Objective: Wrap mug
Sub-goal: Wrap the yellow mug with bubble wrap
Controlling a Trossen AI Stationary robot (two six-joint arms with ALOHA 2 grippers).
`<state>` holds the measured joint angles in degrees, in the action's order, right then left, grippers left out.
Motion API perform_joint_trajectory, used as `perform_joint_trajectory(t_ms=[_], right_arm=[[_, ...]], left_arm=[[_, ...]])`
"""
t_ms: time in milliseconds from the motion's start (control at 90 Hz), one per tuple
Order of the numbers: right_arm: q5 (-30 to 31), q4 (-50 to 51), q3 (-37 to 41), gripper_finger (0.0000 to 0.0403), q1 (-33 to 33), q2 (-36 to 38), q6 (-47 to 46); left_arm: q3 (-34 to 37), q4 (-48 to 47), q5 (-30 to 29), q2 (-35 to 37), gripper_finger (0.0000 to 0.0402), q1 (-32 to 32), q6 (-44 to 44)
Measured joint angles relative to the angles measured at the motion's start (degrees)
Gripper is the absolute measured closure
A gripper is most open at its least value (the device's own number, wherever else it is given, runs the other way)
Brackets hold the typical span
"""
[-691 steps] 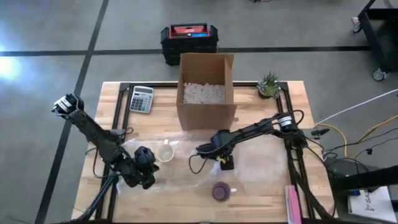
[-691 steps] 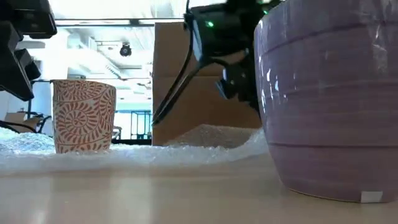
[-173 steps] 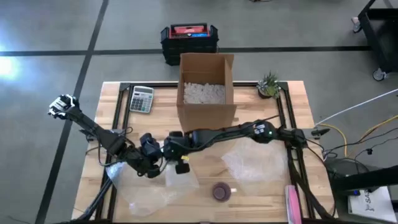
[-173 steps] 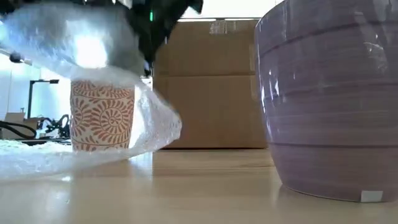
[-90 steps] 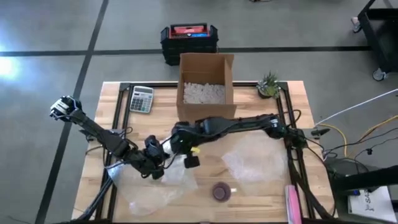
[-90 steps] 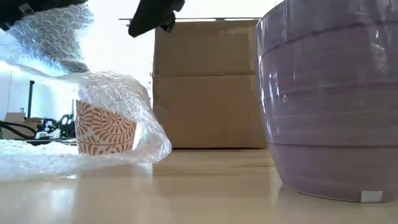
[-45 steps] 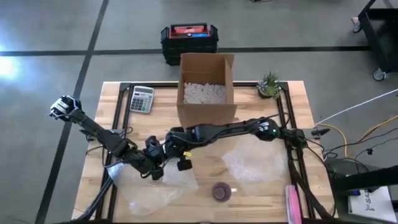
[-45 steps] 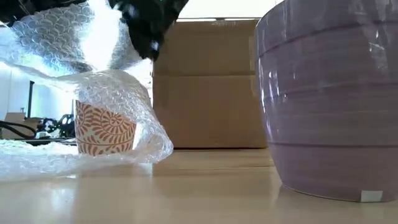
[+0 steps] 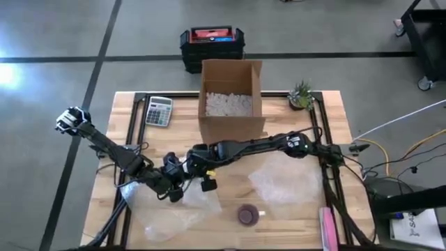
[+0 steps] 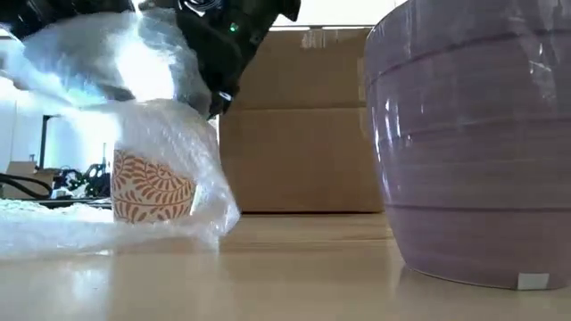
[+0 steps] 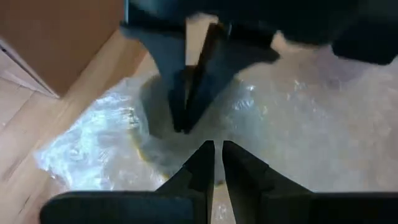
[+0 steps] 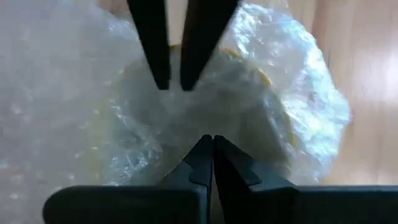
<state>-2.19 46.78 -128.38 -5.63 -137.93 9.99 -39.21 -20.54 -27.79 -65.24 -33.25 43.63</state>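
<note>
Both dark grippers crowd over the bubble-wrapped patterned mug (image 10: 152, 185) — no gap between them. The tall cardboard box (image 9: 231, 101) walls off the far side — bare wooden table (image 9: 289, 216) lies open in the middle foreground.

A white mug (image 10: 153, 187) printed with an orange-red swirling leaf pattern shows through clear, glossy bubble wrap (image 10: 116, 116) speckled with small bubbles. Landmark: a plain brown cardboard box (image 9: 231, 104), filled with white packing peanuts (image 9: 228, 104). Beside the box lies a grey calculator (image 9: 159, 111) with dark keys. Near the box's other side stands a small green plant (image 9: 302, 94). Behind the box sits a black crate (image 9: 212, 47) topped in red and blue. In front of the box, a glossy purple cup (image 10: 473, 143) has faint horizontal bands. The table (image 9: 293, 216) is pale, light-grained wood with black rails. Both arms are black.
</note>
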Motion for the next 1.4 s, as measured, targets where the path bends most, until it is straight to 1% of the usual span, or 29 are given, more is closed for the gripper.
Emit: perform_joint_trajectory(t_ms=[111,233,444,500,656,711,889,1067,1178,1311,1400], right_arm=[[0.2,-0.3,0.2,0.0403,0.0,0.0,-0.3],[0.2,-1.4,0.2,0.0403,0.0,0.0,-0.5],[0.3,-1.7,0.3,0.0403,0.0,0.0,-0.4],[0.3,-1.7,0.3,0.0403,0.0,0.0,-0.4],[0.3,-1.7,0.3,0.0403,-0.4,0.0,-0.2],[0.6,-1.7,0.3,0.0403,-0.7,0.0,0.0],[0.4,-1.2,0.2,0.0403,-1.3,0.6,0.3],[0.3,5.2,-4.8,0.0403,-1.3,3.0,1.2],[-0.1,4.6,-6.1,0.0403,-1.4,4.3,1.1],[-4.3,2.5,-6.1,0.0403,-1.4,2.3,0.1],[-4.2,3.3,-6.0,0.0403,-1.4,0.1,-1.0]], left_arm=[[-3.6,-0.4,3.9,0.5,0.0381,-0.6,0.4],[-5.6,-0.2,7.9,0.2,0.0381,-1.9,0.4],[-3.8,0.6,7.9,-2.6,0.0381,-2.3,0.4],[-3.3,0.6,6.7,-3.1,0.0381,-2.1,0.2],[-1.8,-1.1,-3.5,-3.3,0.0381,-1.0,0.7],[-1.2,-0.9,-5.2,-3.3,0.0381,-0.6,1.0],[1.5,0.6,-4.5,-4.2,0.0381,0.9,1.0],[3.6,5.1,-5.1,-4.8,0.0381,1.4,1.4],[3.5,5.1,-5.2,-4.8,0.0381,1.4,1.3],[3.4,5.2,-5.1,-4.8,0.0381,1.4,1.1],[3.5,5.3,-5.2,-4.8,0.0381,1.4,1.0]])
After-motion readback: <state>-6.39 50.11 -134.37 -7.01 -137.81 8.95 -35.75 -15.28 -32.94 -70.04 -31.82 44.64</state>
